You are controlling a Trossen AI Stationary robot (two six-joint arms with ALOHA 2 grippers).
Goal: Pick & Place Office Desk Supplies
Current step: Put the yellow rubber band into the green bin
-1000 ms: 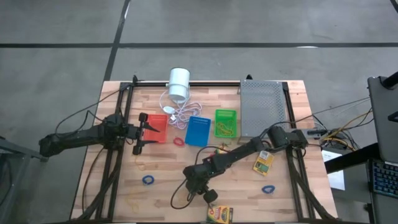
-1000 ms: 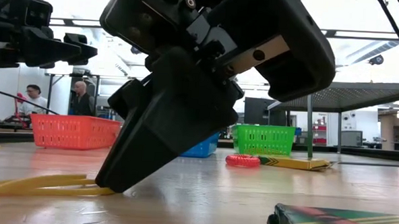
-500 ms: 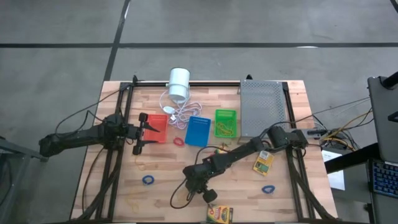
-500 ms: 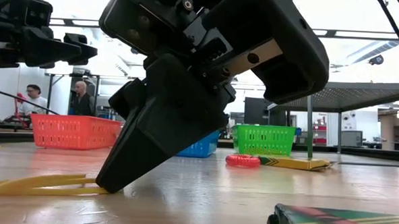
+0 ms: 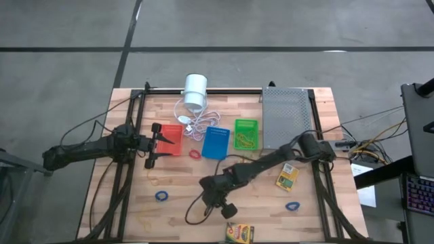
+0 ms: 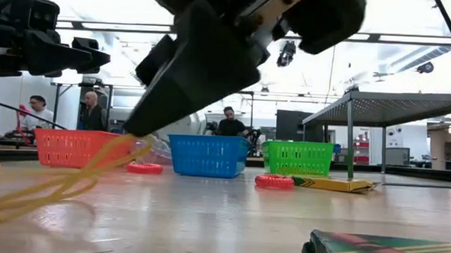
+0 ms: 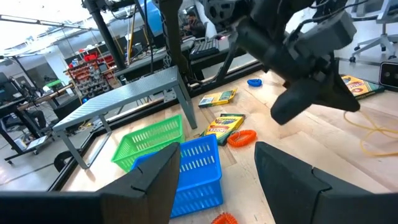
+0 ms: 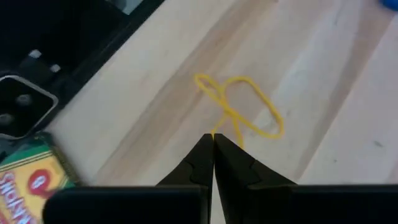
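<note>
A yellow rubber band [image 8: 239,112] hangs pinched in the right gripper [image 8: 213,144], lifted just off the wood near the crayon box [image 5: 239,234] at the table's front edge. The right wrist view shows the fingertips pressed together on the band's strands, which the high view cannot show. From table height the band [image 6: 70,181] trails down to the boards. The right arm reaches diagonally across the table. The left gripper [image 5: 152,144], fingers apart, waits beside the red basket [image 5: 169,139].
</note>
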